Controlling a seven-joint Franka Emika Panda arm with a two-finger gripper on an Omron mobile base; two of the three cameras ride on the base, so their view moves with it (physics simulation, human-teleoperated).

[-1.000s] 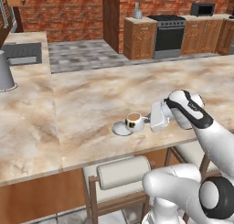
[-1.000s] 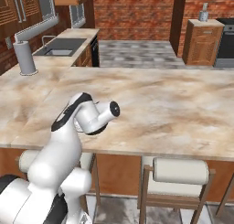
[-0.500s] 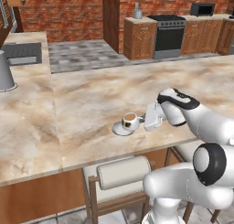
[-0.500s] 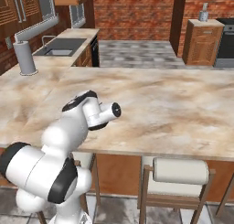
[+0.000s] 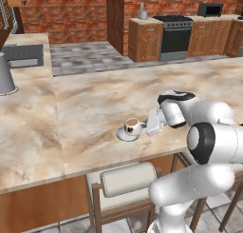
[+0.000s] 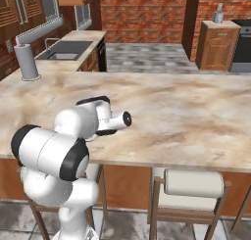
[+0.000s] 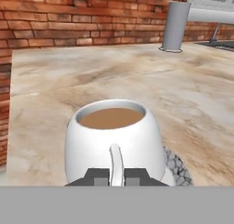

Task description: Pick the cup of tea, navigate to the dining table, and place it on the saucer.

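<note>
In the left base view, the small white round cup of tea is held just above the pale round saucer near the front edge of the marbled stone tabletop, the gripper just beside it. In the hand view, the dark fingers are pinched on the cup's thin handle, with the saucer's rim beside the cup.

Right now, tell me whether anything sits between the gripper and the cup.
Nothing visible does. The gripper is shut on the handle of the cup, with the handle running down between its tips. The cup is still held just above the saucer, on the marbled table.
</note>
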